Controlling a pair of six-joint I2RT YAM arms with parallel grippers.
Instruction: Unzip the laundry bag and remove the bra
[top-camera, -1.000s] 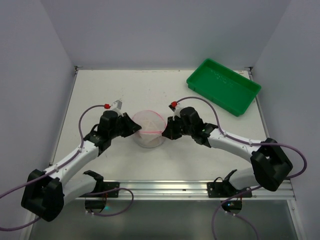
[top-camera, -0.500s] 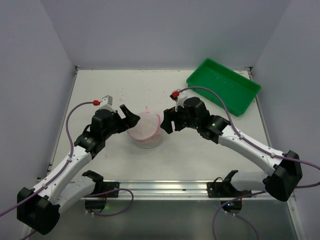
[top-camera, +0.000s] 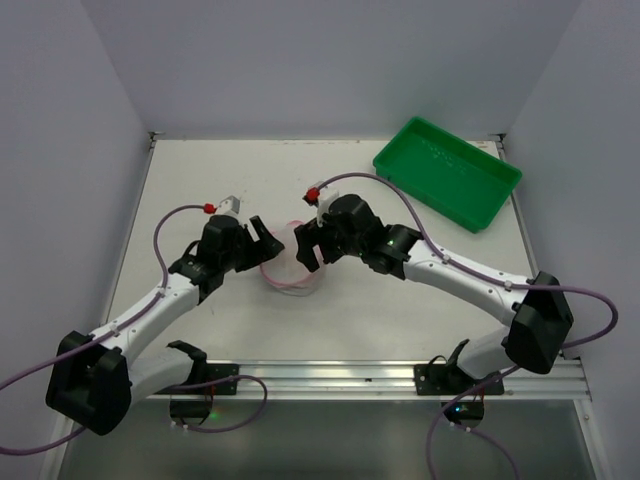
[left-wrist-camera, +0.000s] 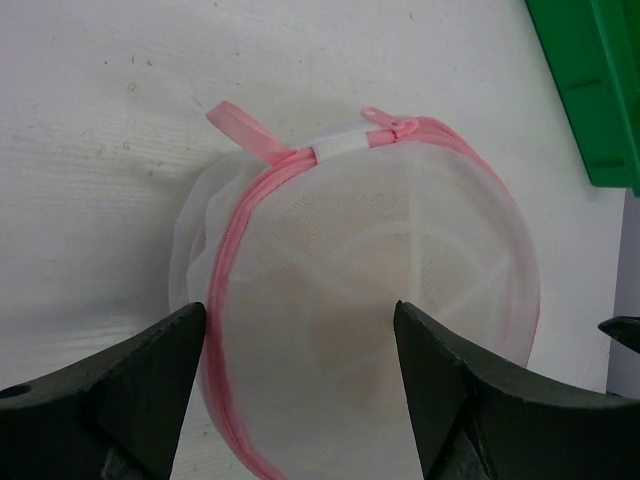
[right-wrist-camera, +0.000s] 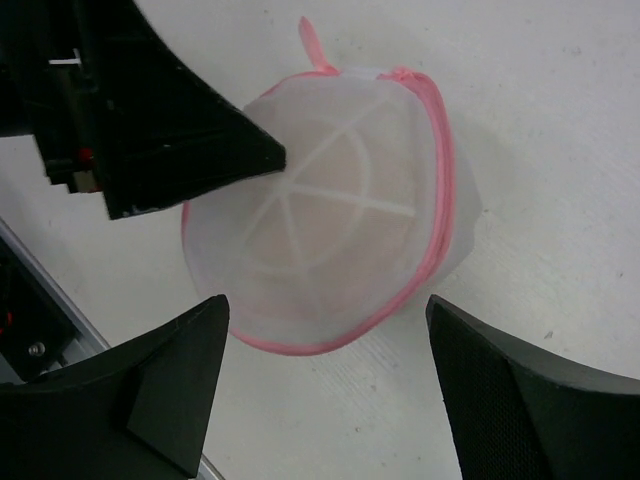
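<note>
White counter (top-camera: 200, 180), and the laundry bag (left-wrist-camera: 400, 250) sits mid-counter between your left fingers (left-wrist-camera: 130, 385) and right fingers (right-wrist-camera: 150, 385), both spread wide, grasping nothing. Zip (left-wrist-camera: 232, 235) looks fully shut with the bra (left-wrist-camera: 350, 335) inside, so you've basically got everything left.

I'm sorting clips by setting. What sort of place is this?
Most likely a robotics lab test cell, not a home: a white table boxed in by plain wall panels, the left arm and right arm bolted to a metal rail, and only a mesh laundry bag and green tray as props.

Lab booth: plain white walls (top-camera: 330, 60) enclose table (top-camera: 230, 170).
</note>
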